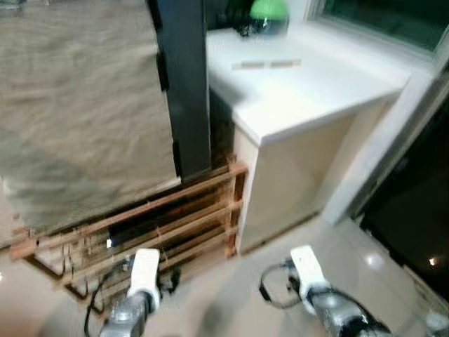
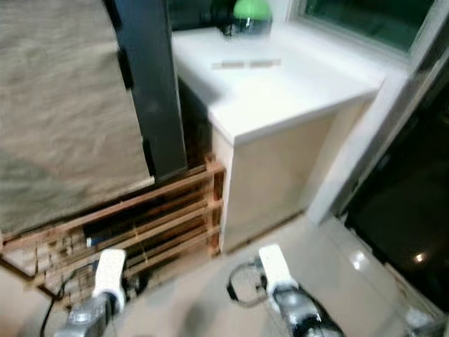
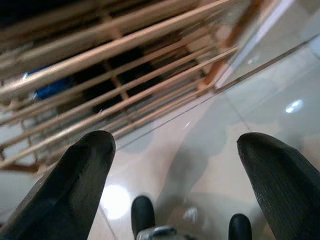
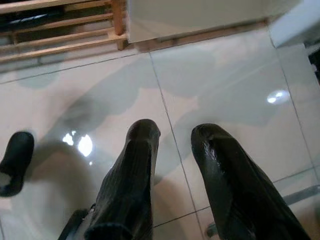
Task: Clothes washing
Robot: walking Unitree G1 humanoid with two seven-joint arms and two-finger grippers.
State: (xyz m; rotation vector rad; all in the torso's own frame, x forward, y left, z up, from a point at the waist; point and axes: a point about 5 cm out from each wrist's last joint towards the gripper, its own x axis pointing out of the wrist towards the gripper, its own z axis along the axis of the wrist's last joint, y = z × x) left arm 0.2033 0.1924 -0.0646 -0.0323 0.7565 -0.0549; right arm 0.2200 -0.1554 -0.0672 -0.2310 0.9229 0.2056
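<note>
While my left gripper point(image 3: 175, 165) hangs wide open and my right gripper point(image 4: 172, 150) nearly closed, both empty, stepping forward risks striking the wooden rack point(image 1: 168, 225).

Both arms are silver metal with a dull, brushed sheen, each topped near the wrist by a white, rounded block. Black cables loop loosely beside each wrist. The left gripper point(image 3: 175, 165) has two long black fingers with broad, blunt tips and a matte, slightly textured skin. The right gripper point(image 4: 175, 137) has two glossier black fingers, rounded at the ends and faintly ridged lengthwise.
</note>
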